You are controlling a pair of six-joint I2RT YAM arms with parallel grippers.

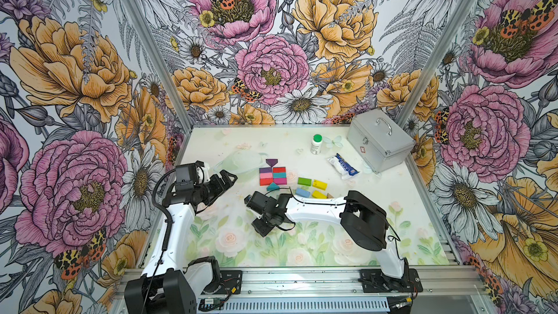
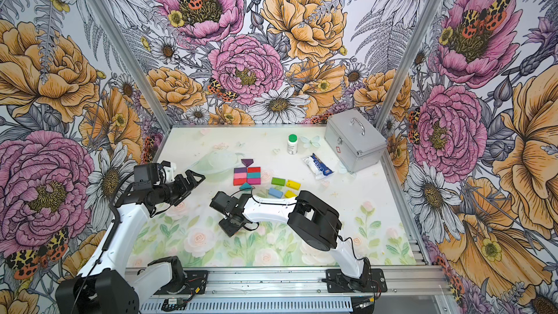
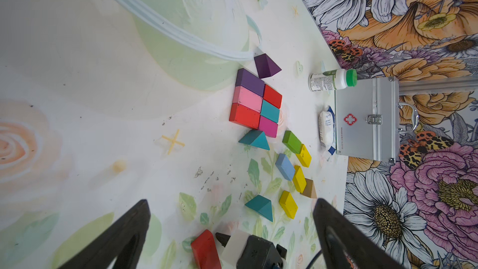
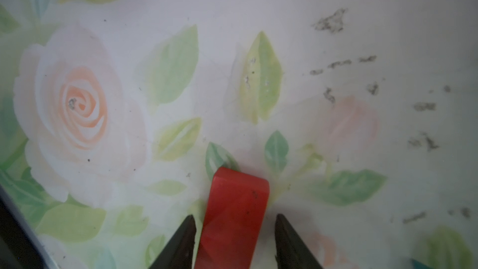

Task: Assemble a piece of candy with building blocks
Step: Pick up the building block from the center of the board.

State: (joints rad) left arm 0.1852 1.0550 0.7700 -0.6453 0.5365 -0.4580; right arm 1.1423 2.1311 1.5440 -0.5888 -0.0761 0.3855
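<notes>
A robot lab cell: an aluminium frame [image 1: 170,86] holds flower-printed walls [image 1: 75,86] around a table [image 1: 332,255]; a left arm [image 1: 178,225] and right arm [image 1: 314,209] are bolted to a rail [image 1: 302,282].

Left gripper [image 1: 230,175] fingers were spread wide. Right gripper [image 4: 234,216] fingers stood narrowly apart; grip unconfirmed.

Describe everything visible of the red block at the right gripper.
The red block is a small rectangular piece, glossy red with rounded edges and a few dark scuffs; it looks like painted wood. It lies apart from the assembled blocks, its far end over a printed leaf of the table mat, between the fingers of the right gripper. Slim gaps show beside both tips, so a firm pinch cannot be confirmed, nor whether it rests on the mat.
</notes>
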